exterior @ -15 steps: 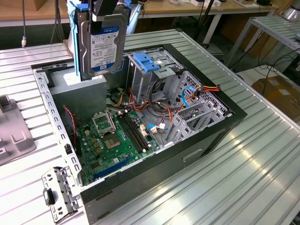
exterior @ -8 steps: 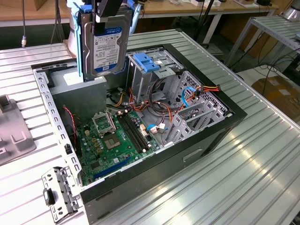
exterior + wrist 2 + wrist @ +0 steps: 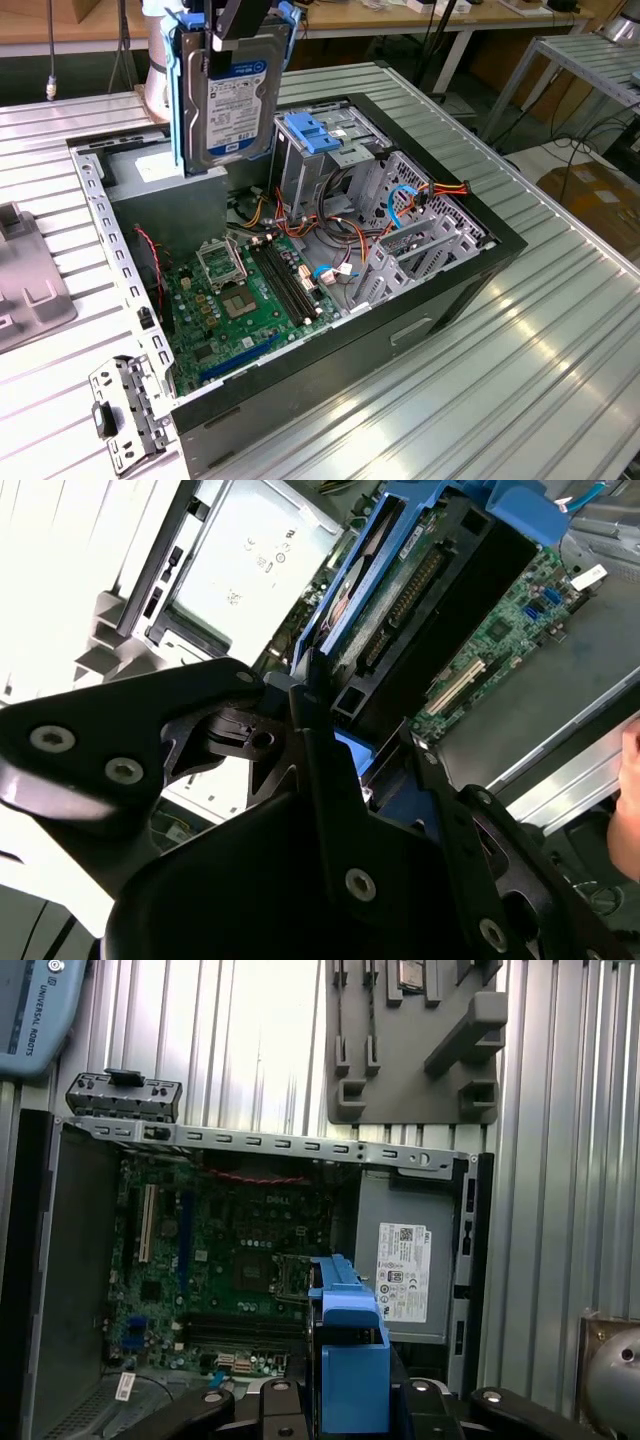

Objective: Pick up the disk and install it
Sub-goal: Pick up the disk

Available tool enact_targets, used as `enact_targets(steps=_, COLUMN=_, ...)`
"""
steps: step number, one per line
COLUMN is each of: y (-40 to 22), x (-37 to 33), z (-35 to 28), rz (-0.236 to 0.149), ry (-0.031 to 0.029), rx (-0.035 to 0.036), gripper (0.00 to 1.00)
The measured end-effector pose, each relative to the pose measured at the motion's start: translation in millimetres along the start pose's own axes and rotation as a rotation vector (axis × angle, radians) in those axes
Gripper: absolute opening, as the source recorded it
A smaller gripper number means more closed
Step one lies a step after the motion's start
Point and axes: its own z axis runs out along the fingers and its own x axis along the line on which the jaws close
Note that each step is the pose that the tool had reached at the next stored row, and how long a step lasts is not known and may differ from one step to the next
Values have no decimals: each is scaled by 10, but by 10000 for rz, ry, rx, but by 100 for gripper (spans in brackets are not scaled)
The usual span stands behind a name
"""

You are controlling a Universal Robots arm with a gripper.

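Note:
The disk (image 3: 235, 100) hangs upright in the air above the far corner of the open computer case (image 3: 440, 290), its white-and-blue label facing the exterior camera and blue rails along both sides. My gripper (image 3: 238, 28) is shut on its upper end. In the second wrist view the black fingers (image 3: 300, 730) clamp the disk (image 3: 400, 590), seen edge-on. The first wrist view has its blue rail (image 3: 350, 1350) between the fingers, over the motherboard (image 3: 240, 1260). The metal drive cage with a blue latch (image 3: 310, 135) stands just to the exterior view's right of the disk.
The grey power-supply box (image 3: 400, 1270) sits in the case corner below the disk. Cables (image 3: 400, 200) run beside the cage. A grey fixture (image 3: 25, 280) and a loose metal bracket (image 3: 125, 405) lie on the ribbed table at the exterior view's left.

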Motion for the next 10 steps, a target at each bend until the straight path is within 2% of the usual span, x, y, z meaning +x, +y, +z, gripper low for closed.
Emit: enact_targets(steps=10, y=-51, x=79, z=-3, rz=-1, ry=0, rx=0, gripper=37)
